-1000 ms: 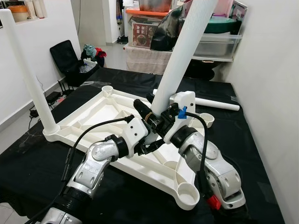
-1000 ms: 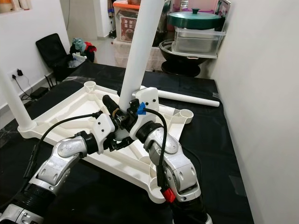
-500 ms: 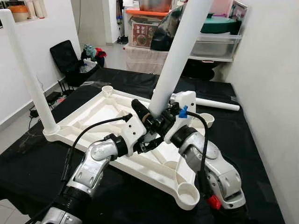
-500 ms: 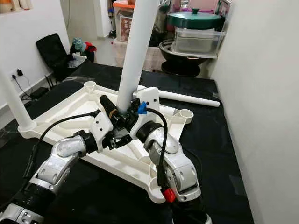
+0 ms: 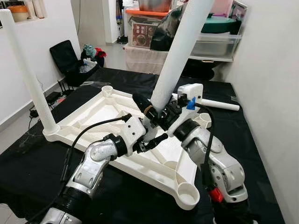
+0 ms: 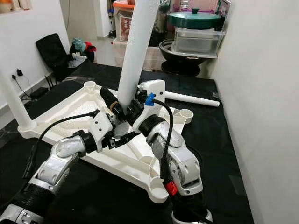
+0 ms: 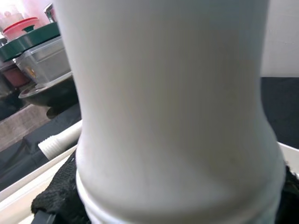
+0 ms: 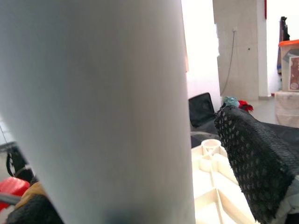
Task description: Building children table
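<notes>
Tabletop point(image 5: 100, 112) inverted on black cloth point(image 5: 42, 163), storeroom apparently.

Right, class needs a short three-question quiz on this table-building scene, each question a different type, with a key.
1. True or false: one white leg already stands upright in a corner socket of the upturned tabletop.
2. Multiple choice: where is the spare leg? A) lying on the black cloth beyond the tabletop B) held by a person C) standing on the floor
3. Fill in: only the left end effector grips the lower end of the tilted ____.

Key: 1 true; 2 A; 3 leg
</notes>
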Robot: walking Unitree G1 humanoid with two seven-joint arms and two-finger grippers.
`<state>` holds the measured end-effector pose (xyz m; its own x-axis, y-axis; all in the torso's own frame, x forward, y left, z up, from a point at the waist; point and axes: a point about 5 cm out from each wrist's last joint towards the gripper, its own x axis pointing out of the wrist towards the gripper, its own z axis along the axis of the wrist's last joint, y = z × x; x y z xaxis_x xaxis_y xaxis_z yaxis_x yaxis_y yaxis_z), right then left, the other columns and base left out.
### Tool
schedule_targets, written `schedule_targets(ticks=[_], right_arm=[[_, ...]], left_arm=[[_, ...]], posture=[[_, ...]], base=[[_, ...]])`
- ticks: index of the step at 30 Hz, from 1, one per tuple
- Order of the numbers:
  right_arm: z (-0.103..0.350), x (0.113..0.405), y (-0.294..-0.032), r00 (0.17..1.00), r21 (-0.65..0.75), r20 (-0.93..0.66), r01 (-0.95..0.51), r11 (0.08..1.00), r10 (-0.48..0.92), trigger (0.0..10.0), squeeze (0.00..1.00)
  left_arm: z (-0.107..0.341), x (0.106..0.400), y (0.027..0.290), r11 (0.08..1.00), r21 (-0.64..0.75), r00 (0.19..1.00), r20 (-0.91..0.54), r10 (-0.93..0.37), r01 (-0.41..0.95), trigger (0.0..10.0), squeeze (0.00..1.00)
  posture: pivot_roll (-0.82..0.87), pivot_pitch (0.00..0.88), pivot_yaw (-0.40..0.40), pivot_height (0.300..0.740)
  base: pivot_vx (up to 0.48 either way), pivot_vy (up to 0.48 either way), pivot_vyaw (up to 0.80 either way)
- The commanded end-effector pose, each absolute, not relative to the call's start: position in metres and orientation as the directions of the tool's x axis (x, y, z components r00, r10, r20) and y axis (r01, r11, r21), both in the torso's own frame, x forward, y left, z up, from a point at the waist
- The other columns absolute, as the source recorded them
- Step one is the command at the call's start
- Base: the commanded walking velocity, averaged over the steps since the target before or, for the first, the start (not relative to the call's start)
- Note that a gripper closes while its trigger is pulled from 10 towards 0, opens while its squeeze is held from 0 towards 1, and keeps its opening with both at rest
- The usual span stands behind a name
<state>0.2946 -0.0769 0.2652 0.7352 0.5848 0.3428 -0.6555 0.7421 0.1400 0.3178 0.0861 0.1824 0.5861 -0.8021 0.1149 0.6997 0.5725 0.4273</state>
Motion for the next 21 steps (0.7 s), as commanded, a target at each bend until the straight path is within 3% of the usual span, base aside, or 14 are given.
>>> schedule_targets(ticks=[1, 9, 10, 11, 21], right_arm=[[0.2724, 0.2956, -0.0791, 0.734, 0.148, 0.366, -0.653, 0.743, 0.572, 10.0, 0.00], [0.2749, 0.2966, -0.0807, 0.735, 0.159, 0.378, -0.650, 0.743, 0.563, 9.8, 0.00], [0.2752, 0.2968, -0.0810, 0.734, 0.160, 0.381, -0.651, 0.742, 0.562, 2.4, 0.00], [0.2763, 0.2955, -0.0812, 0.724, 0.160, 0.397, -0.660, 0.734, 0.565, 0.0, 0.00], [0.2761, 0.2924, -0.0800, 0.710, 0.173, 0.413, -0.676, 0.716, 0.571, 0.0, 0.00]], left_arm=[[0.1752, 0.3140, 0.0838, 0.530, 0.448, 0.558, 0.080, -0.826, 0.720, 10.0, 0.00], [0.1736, 0.3138, 0.0840, 0.521, 0.453, 0.552, 0.074, -0.831, 0.724, 10.0, 0.00], [0.1735, 0.3139, 0.0841, 0.520, 0.453, 0.551, 0.074, -0.831, 0.724, 10.0, 0.00], [0.1734, 0.3138, 0.0840, 0.519, 0.453, 0.550, 0.074, -0.832, 0.725, 10.0, 0.00], [0.1730, 0.3135, 0.0829, 0.513, 0.456, 0.543, 0.074, -0.836, 0.727, 10.0, 0.00]], posture=[[0.01, 0.000, -0.054, 0.740], [0.01, 0.000, -0.053, 0.740], [0.01, 0.000, -0.052, 0.740], [0.01, 0.000, -0.052, 0.740], [0.01, 0.000, -0.051, 0.740]], base=[[0.000, 0.000, 0.00], [0.000, 0.000, 0.00], [0.000, 0.000, 0.00], [0.000, 0.000, 0.00], [0.000, 0.000, 0.00]])
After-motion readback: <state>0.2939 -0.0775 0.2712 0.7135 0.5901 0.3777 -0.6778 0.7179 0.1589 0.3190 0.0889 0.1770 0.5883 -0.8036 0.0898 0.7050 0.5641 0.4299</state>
